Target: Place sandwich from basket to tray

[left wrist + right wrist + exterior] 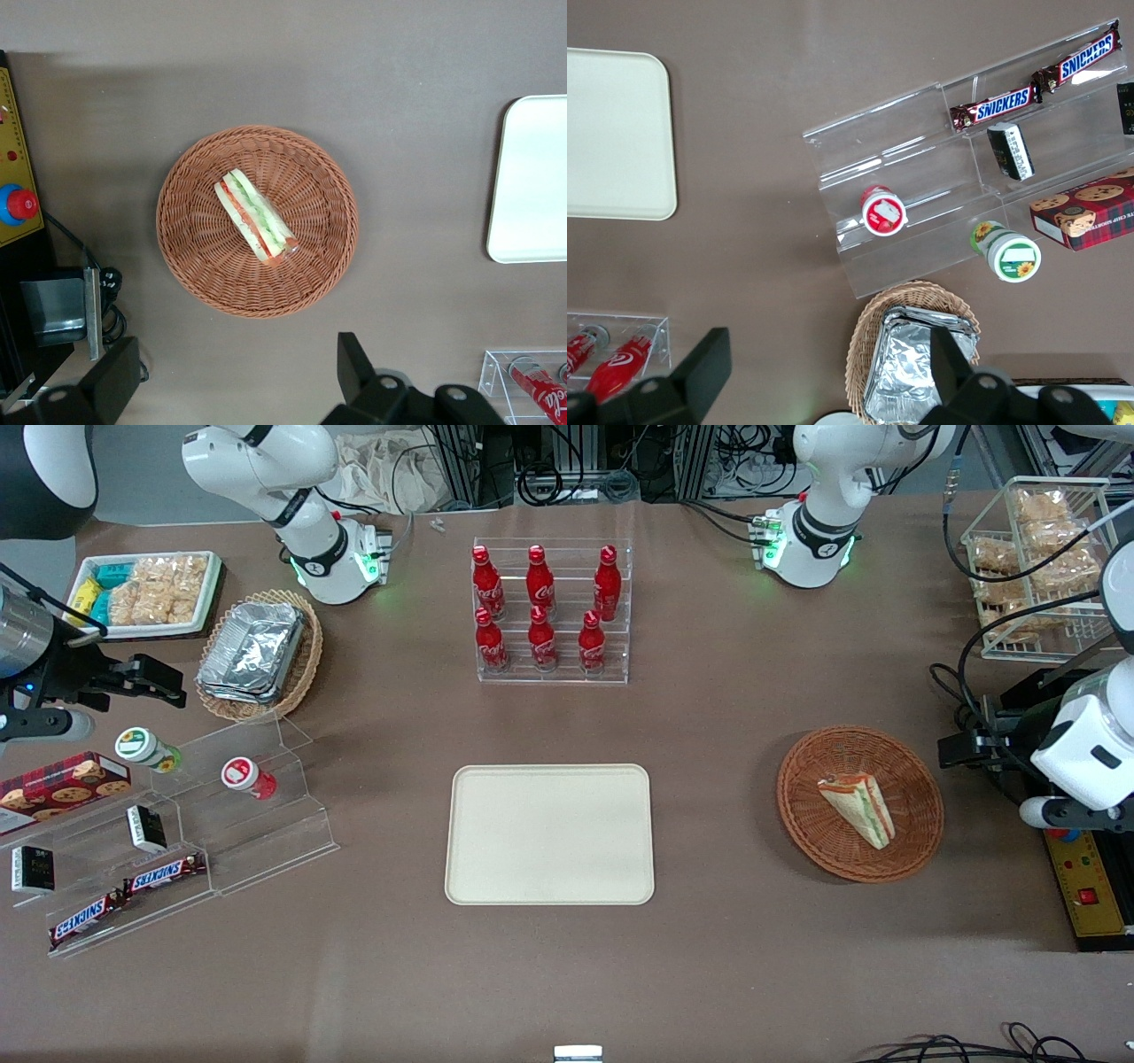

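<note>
Gripper (235, 376) open, fingers wide apart, holding nothing, up above the table beside the basket (917, 779) at the working arm's end. In front view, tray (549, 872) lying bare near the middle of the table. Then basket well apart from tray, with sandwich (858, 808) inside, on its side.

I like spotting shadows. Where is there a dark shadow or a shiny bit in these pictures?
In the left wrist view a soft dark shadow lies on the table beside the basket, while the tray glows bright; the sandwich looks sharp, and the open gripper hangs above. In the front view the foil containers glint.
</note>
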Controlling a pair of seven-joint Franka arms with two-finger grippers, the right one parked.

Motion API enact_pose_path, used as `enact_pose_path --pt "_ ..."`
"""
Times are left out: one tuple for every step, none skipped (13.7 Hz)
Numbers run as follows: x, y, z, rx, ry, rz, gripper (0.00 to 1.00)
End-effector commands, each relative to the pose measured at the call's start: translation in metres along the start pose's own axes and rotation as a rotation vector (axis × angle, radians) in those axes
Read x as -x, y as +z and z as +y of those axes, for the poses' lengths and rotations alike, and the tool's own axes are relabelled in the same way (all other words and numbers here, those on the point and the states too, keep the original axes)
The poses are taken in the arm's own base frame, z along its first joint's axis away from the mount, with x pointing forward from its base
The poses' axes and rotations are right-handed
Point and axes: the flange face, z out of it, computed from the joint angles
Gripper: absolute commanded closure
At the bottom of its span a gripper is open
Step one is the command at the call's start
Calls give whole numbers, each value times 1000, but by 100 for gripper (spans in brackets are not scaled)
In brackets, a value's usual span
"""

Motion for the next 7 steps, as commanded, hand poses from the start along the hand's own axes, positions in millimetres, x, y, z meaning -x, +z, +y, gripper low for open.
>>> enact_pose_path --pt "0 0 1 -10 -10 2 1" --pt "0 1 1 -8 -10 0 1" --pt "0 1 2 -7 -9 0 1" --pt "-1 2 2 -4 -11 -2 1" --pt "-1 2 2 -4 -11 -2 1" --pt "0 2 2 -5 -11 -5 1" --pt "1 8 1 -9 -10 -15 1"
